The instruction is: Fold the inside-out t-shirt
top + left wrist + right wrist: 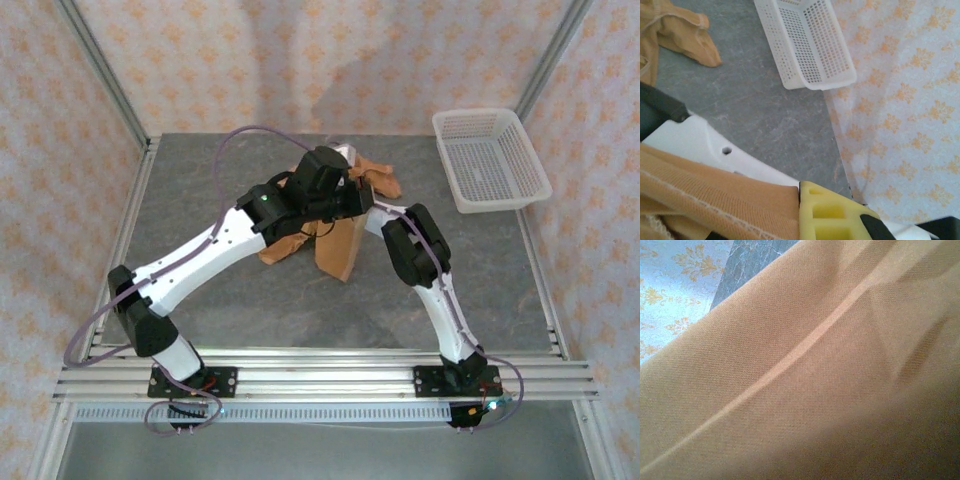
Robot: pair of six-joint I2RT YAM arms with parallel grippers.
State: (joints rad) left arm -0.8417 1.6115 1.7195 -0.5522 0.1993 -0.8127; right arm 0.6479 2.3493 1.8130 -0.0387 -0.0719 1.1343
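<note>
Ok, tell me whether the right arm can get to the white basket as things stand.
Probably yes. The table between the right arm and the basket looks bare. But the t-shirt presses against its wrist camera, so it may have to move clear of the cloth first.

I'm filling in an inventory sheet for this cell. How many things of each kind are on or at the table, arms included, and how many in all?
orange-tan t-shirt: 1
white mesh basket: 1
robot arms: 2
Total: 4
</note>
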